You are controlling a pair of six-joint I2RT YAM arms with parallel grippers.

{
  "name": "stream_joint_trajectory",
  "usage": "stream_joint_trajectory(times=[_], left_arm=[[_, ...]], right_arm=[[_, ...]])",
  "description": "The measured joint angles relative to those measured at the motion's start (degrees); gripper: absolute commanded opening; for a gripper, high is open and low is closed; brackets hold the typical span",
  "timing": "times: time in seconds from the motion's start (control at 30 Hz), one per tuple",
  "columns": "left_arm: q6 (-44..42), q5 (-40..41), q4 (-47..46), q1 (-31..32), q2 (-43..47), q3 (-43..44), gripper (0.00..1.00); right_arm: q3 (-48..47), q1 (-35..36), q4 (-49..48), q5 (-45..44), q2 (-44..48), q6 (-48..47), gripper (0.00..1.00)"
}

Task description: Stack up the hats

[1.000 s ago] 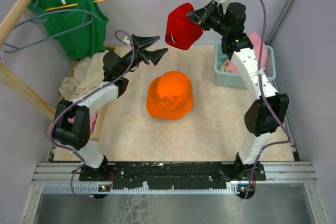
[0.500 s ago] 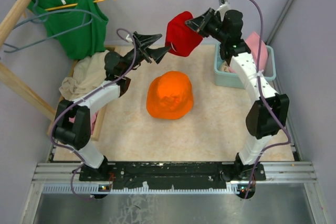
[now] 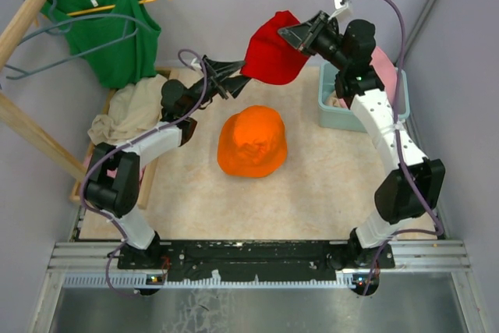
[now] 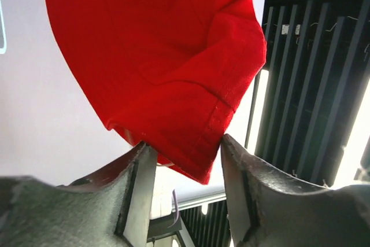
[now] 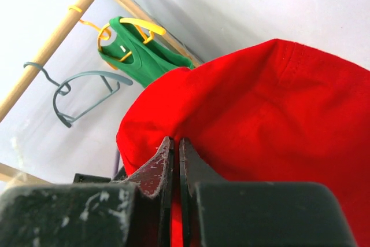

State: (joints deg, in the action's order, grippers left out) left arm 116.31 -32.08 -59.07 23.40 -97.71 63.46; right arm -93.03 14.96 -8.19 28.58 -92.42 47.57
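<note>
The red hat (image 3: 271, 51) hangs in the air above the back of the table, held at its right side by my right gripper (image 3: 290, 35), which is shut on its fabric (image 5: 260, 125). My left gripper (image 3: 243, 69) is open, its jaws either side of the hat's lower left brim edge (image 4: 199, 160). The orange hat (image 3: 252, 141) lies crown up in the middle of the table, below the red hat. The pink and beige hats cannot be made out.
A teal bin (image 3: 355, 107) with pink cloth stands at the back right. A wooden tray (image 3: 117, 107) with beige and pink cloth lies at the left. A green tank top (image 3: 113, 29) hangs on a rack at the back left.
My right gripper has carried the red hat up and toward my left gripper. My left gripper has come down slightly, and the brim edge now sits between its open jaws.
</note>
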Motion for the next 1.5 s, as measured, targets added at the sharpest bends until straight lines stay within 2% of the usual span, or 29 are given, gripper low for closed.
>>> stream_joint_trajectory(times=[0.17,0.23,0.4,0.63,0.93,0.97,1.0,1.03,1.17,1.43,1.5], left_arm=[[-0.9,0.0,0.2,0.0,-0.9,0.0,0.18],[-1.3,0.1,0.4,0.0,-0.9,0.0,0.14],[-6.4,-2.1,3.3,-2.0,-1.4,3.5,0.10],[-21.7,-9.2,12.9,-9.1,-1.6,14.6,0.08],[-39.8,-14.6,27.7,-10.4,-1.7,22.4,0.10],[-41.6,-15.0,29.6,-10.5,-1.8,23.8,0.10],[-42.9,-15.2,30.7,-10.6,-1.8,24.9,0.10],[-43.6,-15.5,31.4,-10.7,-1.8,25.9,0.10],[-44.6,-15.8,32.2,-11.0,-1.8,27.3,0.09],[-44.7,-13.0,37.5,-11.2,-3.0,28.5,0.08],[-44.5,-12.4,38.6,-11.2,-3.9,29.4,0.07]], right_arm=[[2.0,0.0,-0.5,0.8,1.3,-0.1,0.00],[2.3,0.0,-0.1,1.3,1.3,-0.5,0.00],[2.1,0.0,4.6,1.8,1.3,-3.1,0.00],[-2.8,0.6,17.4,3.3,1.0,-7.5,0.00],[-8.5,1.4,24.9,4.1,-1.1,-10.5,0.00],[-9.6,1.4,26.1,4.5,-2.1,-10.6,0.04],[-11.5,1.4,26.9,4.9,-3.6,-10.8,0.22],[-12.9,1.4,27.5,5.4,-4.9,-11.0,0.33],[-15.1,1.4,29.8,5.8,-8.1,-12.6,0.53],[-14.8,1.4,32.0,4.1,-7.8,-16.4,0.73],[-13.7,1.5,31.7,4.0,-7.2,-16.6,0.74]])
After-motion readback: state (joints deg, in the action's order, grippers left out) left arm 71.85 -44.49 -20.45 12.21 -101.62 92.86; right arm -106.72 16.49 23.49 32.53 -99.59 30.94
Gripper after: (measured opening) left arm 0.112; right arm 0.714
